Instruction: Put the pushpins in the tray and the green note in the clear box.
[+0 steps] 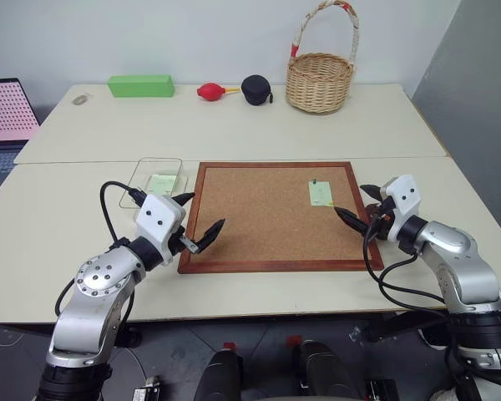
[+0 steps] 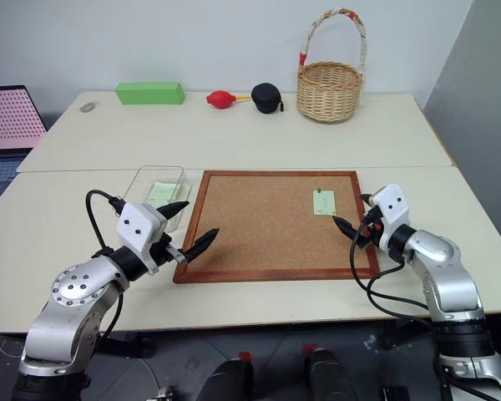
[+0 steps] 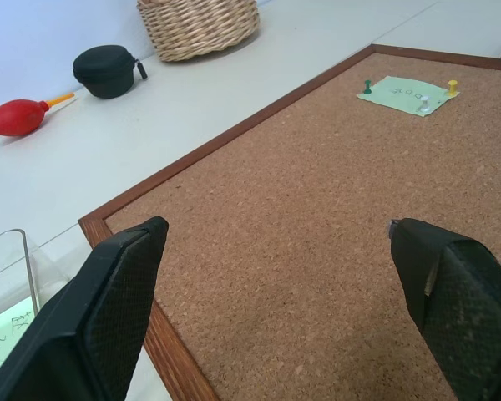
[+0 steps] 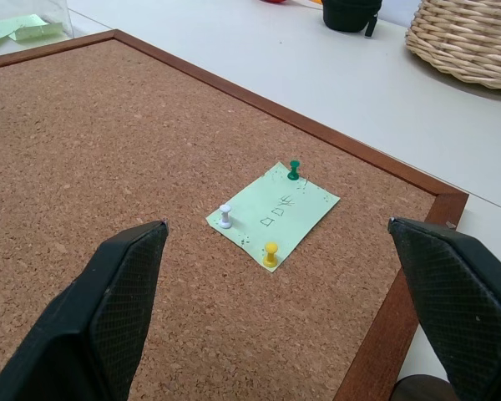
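The green note (image 4: pixel 273 216) lies on the cork board (image 1: pixel 259 221) near its far right corner. Three pushpins hold it down: a green one (image 4: pixel 294 170), a white one (image 4: pixel 225 216) and a yellow one (image 4: pixel 270 254). My right gripper (image 1: pixel 351 199) hovers open just right of the note. The tray (image 4: pixel 417 390) is mostly hidden under that gripper, with a dark red-brown edge showing off the board's right side. The clear box (image 1: pixel 160 159) sits left of the board, holding another pale green slip (image 1: pixel 163 184). My left gripper (image 1: pixel 205 210) stands open over the board's left edge, beside the box.
Along the back of the far table stand a wicker basket (image 1: pixel 319 79), a black case (image 1: pixel 255 88), a red blower (image 1: pixel 210 91) and a bright green block (image 1: pixel 140 85). A laptop (image 1: pixel 4 117) sits at the far left.
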Motion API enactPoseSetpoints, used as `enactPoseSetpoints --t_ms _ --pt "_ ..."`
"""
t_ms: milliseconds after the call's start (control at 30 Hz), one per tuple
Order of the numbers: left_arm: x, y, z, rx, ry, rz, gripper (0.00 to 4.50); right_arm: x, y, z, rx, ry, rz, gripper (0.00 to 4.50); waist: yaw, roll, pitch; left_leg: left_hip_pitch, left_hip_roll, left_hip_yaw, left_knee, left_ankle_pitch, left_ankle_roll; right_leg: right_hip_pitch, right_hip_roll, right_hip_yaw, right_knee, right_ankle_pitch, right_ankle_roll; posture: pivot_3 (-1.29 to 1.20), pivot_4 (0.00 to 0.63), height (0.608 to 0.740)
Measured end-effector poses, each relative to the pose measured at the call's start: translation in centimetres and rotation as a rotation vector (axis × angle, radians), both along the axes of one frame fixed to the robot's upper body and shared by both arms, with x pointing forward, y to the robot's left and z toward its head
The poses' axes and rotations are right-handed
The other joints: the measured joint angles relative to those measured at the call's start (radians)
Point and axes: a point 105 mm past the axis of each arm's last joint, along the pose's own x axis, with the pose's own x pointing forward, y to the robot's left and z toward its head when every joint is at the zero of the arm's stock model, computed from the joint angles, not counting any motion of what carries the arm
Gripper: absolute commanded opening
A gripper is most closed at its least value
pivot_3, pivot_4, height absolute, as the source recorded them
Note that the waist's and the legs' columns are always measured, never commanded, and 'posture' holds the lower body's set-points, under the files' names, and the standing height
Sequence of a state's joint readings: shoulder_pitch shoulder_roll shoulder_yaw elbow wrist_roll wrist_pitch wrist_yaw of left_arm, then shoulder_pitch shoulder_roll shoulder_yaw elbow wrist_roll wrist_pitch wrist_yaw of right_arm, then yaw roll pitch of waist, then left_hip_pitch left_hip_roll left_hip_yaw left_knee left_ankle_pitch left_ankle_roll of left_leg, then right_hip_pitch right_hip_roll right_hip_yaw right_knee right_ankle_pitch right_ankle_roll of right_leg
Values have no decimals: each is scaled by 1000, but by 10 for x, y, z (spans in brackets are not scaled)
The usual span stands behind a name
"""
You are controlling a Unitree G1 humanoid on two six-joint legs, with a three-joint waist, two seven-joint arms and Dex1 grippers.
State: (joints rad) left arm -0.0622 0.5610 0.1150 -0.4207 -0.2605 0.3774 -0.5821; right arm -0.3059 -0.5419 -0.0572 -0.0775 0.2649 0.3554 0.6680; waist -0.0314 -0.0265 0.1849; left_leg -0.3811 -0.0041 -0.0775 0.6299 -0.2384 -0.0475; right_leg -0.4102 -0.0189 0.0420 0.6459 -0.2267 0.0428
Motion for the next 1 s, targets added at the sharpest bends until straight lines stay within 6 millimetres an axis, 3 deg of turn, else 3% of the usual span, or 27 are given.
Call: enactPoseSetpoints --t_ms 433,667,800,1000 --pt "1 3 0 -17 -14 4 4500 -1 1 -1 -2 3 8 4483 0 0 0 0 0 0 0 0 0 0 0 0 0 0 0 0 150 740" --pt "2 -7 8 -50 -7 -78 4500 -2 4 -2 3 16 31 4483 -1 0 0 0 0 0 0 0 0 0 0 0 0 0 0 0 150 740" --pt "-1 -22 9 -79 21 -180 3923 -7 11 1 35 29 68 4500 0 0 0 0 0 0 0 0 0 0 0 0 0 0 0 0 150 740" --pt "5 -39 4 -58 54 -265 2627 -9 14 0 67 66 74 4500 0 0 0 0 0 0 0 0 0 0 0 0 0 0 0 0 150 740"
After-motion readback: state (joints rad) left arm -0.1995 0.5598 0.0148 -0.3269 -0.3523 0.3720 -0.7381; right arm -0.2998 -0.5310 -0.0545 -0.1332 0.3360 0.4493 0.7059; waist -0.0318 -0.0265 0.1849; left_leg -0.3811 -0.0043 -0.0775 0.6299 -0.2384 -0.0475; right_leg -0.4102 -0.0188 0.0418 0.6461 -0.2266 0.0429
